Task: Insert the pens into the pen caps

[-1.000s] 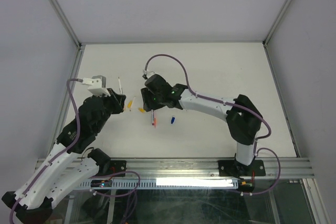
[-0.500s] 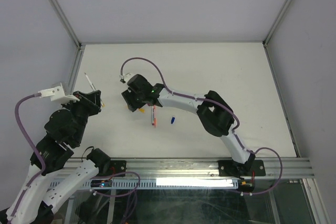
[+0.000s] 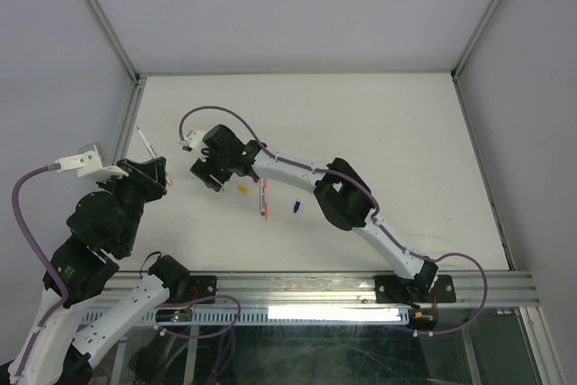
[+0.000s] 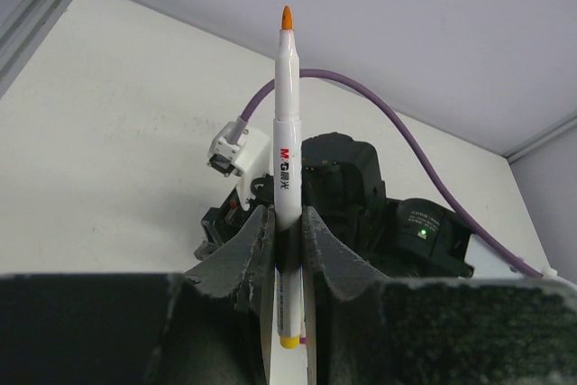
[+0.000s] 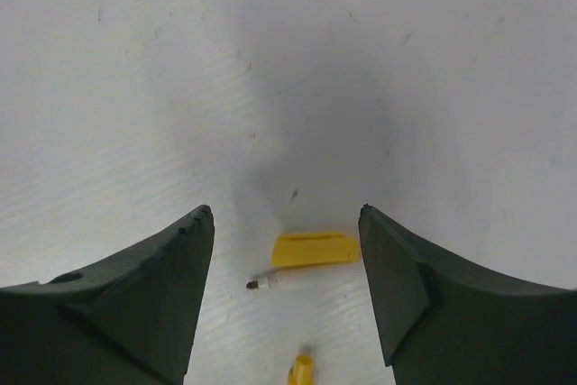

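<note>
My left gripper [image 4: 287, 215] is shut on a white-barrelled pen [image 4: 287, 114] with an orange tip and a yellow rear end. It holds the pen off the table at the left [image 3: 144, 140]. My right gripper [image 5: 285, 212] is open and points down at the table, with a yellow pen cap [image 5: 315, 248] lying flat between its fingers, untouched. In the top view the right gripper [image 3: 206, 174] is just right of the left gripper [image 3: 155, 174]. A pen with a red-pink end [image 3: 263, 197], a yellow-orange cap [image 3: 242, 189] and a blue cap [image 3: 296, 206] lie to its right.
A tiny dark-tipped nib piece [image 5: 263, 283] and another yellow end [image 5: 302, 369] lie just below the yellow cap. The right wrist and its purple cable [image 4: 361, 187] sit close behind the held pen. The enclosure wall and rail [image 3: 126, 123] run along the left.
My left arm has pulled back to the left with the pen in it. My right arm has swept left across the table and now hovers over the yellow cap.
</note>
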Robot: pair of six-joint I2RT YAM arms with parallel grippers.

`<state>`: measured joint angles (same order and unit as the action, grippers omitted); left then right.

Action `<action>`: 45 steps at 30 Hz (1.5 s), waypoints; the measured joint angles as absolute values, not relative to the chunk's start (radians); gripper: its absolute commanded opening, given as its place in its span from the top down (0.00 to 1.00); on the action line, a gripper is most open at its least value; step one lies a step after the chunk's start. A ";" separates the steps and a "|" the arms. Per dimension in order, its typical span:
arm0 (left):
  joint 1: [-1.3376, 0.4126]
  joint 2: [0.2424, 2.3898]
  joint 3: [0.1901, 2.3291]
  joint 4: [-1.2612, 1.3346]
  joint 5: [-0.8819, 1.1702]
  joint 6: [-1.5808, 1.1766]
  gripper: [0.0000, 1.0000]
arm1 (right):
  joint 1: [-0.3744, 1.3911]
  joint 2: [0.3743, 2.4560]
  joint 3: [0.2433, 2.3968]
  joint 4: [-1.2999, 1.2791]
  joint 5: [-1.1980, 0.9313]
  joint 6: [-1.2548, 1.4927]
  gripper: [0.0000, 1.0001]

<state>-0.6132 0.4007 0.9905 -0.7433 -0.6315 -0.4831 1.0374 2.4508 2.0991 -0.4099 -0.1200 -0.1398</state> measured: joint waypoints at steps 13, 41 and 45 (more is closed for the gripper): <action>-0.613 0.401 0.991 -0.769 -0.631 -0.483 1.00 | 1.015 2.554 2.243 -0.526 -0.178 -0.204 0.30; -0.613 0.410 0.970 -0.762 -0.627 -0.488 1.00 | 1.012 2.552 2.244 -0.562 -0.180 -0.230 0.43; -0.613 0.410 0.963 -0.762 -0.626 -0.488 1.00 | 1.014 2.549 2.237 -0.559 -0.179 -0.238 0.43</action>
